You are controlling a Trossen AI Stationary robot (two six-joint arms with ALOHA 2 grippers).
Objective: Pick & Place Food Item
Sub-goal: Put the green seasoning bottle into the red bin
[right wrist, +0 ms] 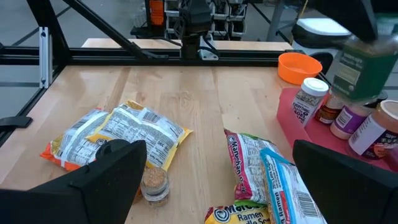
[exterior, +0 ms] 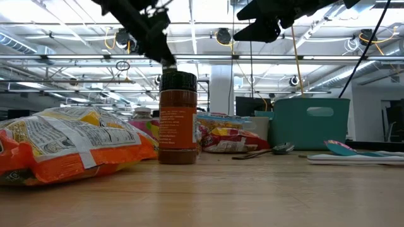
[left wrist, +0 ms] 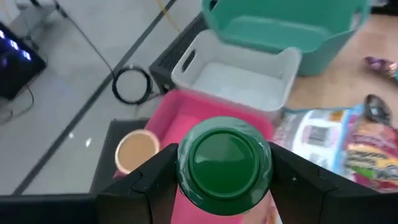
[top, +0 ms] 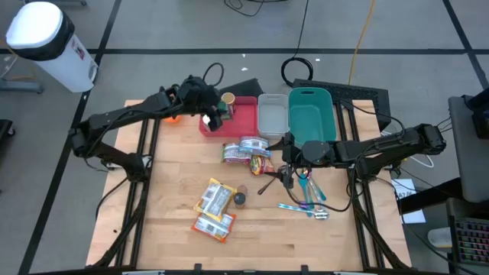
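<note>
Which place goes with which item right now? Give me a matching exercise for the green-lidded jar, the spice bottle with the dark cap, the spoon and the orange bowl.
Items:
1. green-lidded jar
2. spice bottle
3. spoon
4. orange bowl

Places:
A. upright on bare wood beside the ramen packets
B. lying below the right gripper
C. clamped in the left gripper over the pink tray
D. beside the pink tray

Pairs: 1-C, 2-A, 3-B, 4-D

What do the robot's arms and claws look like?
Two thin, dark, jointed arms, left arm and right arm, with black cables running along them. Each ends in two blocky black fingers: the left gripper and the right gripper. No markings show.
</note>
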